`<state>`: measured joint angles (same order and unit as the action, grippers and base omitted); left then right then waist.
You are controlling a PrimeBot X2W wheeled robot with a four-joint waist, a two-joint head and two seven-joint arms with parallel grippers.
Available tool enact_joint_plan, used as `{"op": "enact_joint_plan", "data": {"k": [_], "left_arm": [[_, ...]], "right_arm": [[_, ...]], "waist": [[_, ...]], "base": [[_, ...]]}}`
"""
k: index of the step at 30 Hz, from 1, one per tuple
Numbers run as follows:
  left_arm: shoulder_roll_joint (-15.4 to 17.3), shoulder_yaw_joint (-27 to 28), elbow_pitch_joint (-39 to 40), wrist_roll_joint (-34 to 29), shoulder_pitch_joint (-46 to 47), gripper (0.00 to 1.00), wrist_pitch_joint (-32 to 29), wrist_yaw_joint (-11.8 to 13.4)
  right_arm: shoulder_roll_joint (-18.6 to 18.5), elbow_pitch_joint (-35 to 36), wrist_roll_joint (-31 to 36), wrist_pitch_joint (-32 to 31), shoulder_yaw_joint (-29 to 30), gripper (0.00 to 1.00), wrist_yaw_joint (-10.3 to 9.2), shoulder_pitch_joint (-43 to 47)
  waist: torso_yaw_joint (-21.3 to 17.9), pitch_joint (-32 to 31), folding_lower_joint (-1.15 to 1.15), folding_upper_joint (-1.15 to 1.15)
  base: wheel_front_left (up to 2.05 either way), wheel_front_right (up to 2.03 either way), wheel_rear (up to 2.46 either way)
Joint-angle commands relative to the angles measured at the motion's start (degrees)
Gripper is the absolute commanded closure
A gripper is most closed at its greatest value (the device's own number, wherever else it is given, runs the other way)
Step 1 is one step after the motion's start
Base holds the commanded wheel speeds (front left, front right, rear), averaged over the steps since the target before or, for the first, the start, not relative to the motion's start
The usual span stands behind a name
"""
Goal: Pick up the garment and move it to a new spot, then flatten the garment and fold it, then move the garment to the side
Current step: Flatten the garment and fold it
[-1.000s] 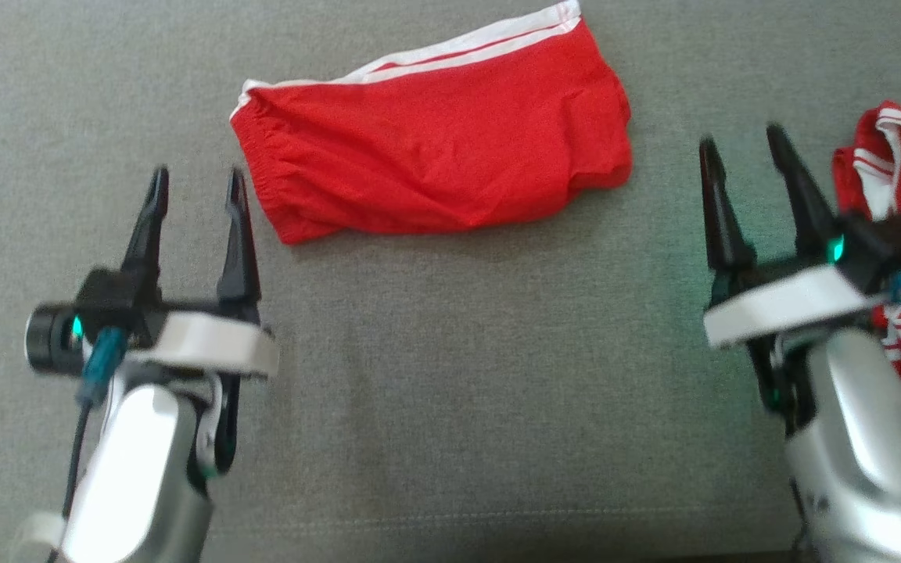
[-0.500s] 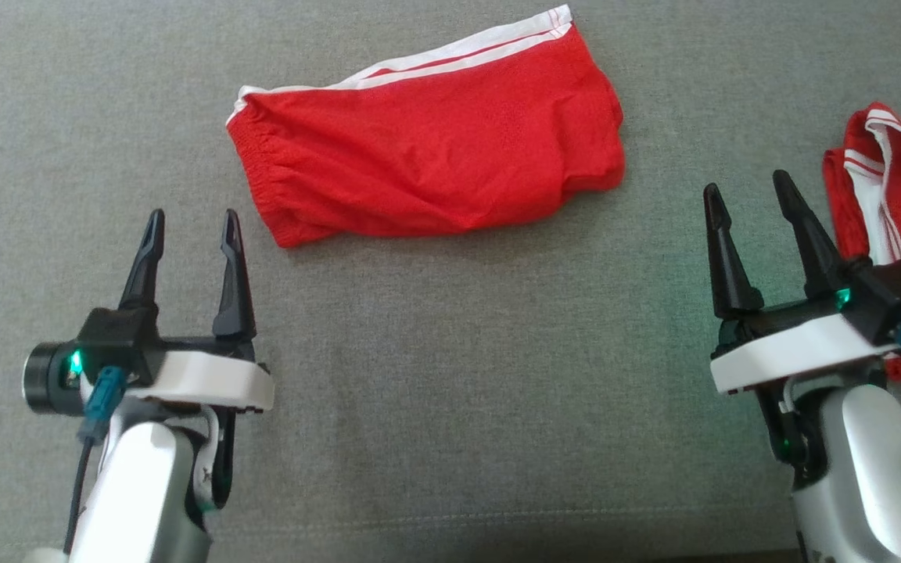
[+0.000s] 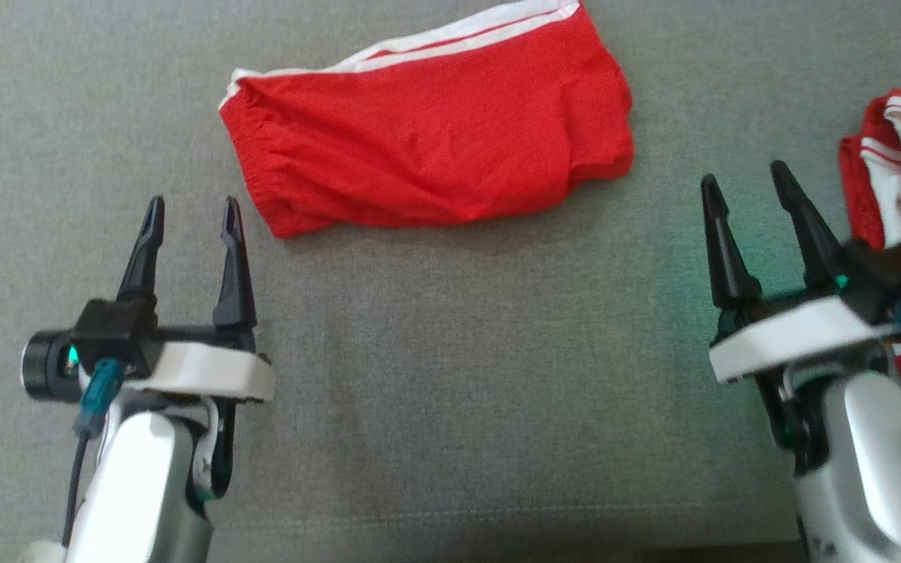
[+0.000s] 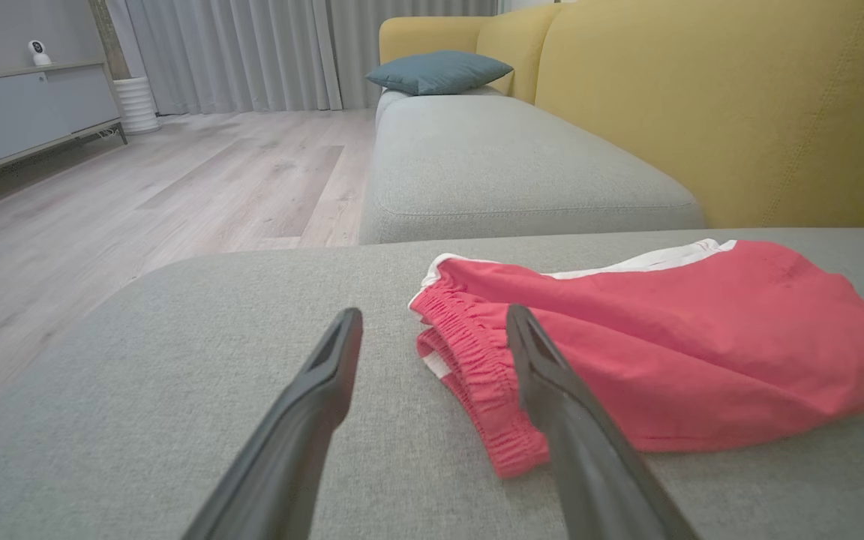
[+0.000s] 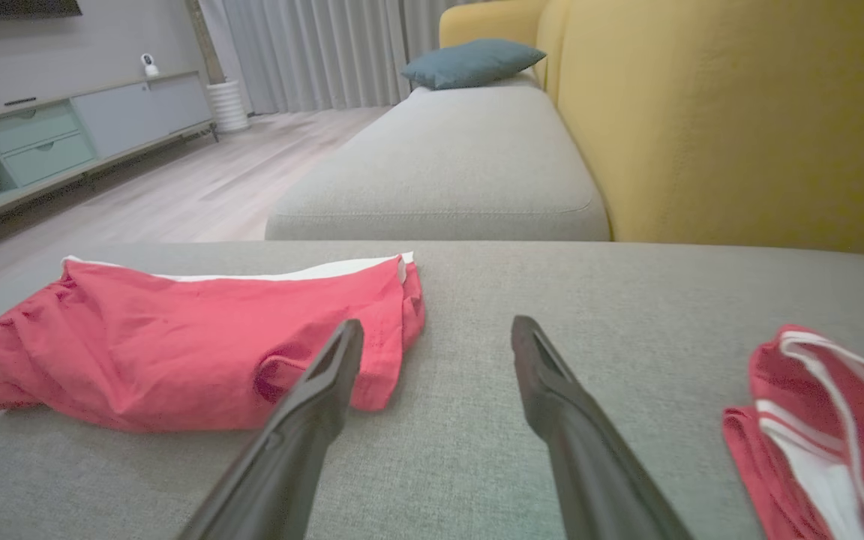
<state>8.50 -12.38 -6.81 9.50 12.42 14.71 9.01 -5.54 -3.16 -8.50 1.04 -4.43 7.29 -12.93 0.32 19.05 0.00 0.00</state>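
A garment [image 3: 427,133], red shorts with white side stripes, lies folded on the grey cushion [image 3: 450,375] at the top middle of the head view. My left gripper [image 3: 192,205] stands open just below and left of its waistband end, apart from the cloth. My right gripper [image 3: 742,175] stands open to the right of the garment's leg end, with bare cushion between. In the left wrist view the elastic waistband [image 4: 477,352] lies just beyond the open gripper [image 4: 433,315]. The right wrist view has the garment [image 5: 199,352] left of the open gripper [image 5: 438,324].
A second red garment with white stripes [image 3: 900,180] lies crumpled at the right edge, partly behind my right wrist, and shows low right as a red heap [image 5: 814,420]. A yellow sofa backrest [image 5: 739,112] rises behind the cushion. Another grey seat carries a blue pillow [image 4: 436,71]. Wooden floor [image 4: 177,172] lies to the left.
Both grippers are about where they were and stay open. The head view has shifted slightly. The garment lies as before.
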Motion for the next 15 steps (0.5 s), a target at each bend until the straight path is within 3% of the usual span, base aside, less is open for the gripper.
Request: {"op": "enact_joint_plan", "data": {"k": [1,8,15], "left_arm": [[0.40,2.13,2.38,-0.99,3.28,0.00,0.29,-0.24],[-1.37,1.28,2.58,-2.05,7.31,0.00,0.29,-1.64],[-2.73,1.45,2.15,-2.47,9.18,0.00,0.29,-2.42]], "right_arm": [[-0.40,0.63,-0.12,-1.43,-1.56,0.00,0.20,-4.18],[-3.16,-7.90,-1.46,-7.38,-4.36,0.00,0.20,-15.42],[-3.36,-16.76,-1.78,-15.52,-5.77,0.00,0.20,-23.04]], "waist": [[0.42,1.51,0.00,0.00],[3.20,6.12,0.00,0.00],[5.27,8.31,0.00,0.00]], "base": [[0.00,0.00,0.00],[0.00,0.00,0.00],[0.00,0.00,0.00]]}}
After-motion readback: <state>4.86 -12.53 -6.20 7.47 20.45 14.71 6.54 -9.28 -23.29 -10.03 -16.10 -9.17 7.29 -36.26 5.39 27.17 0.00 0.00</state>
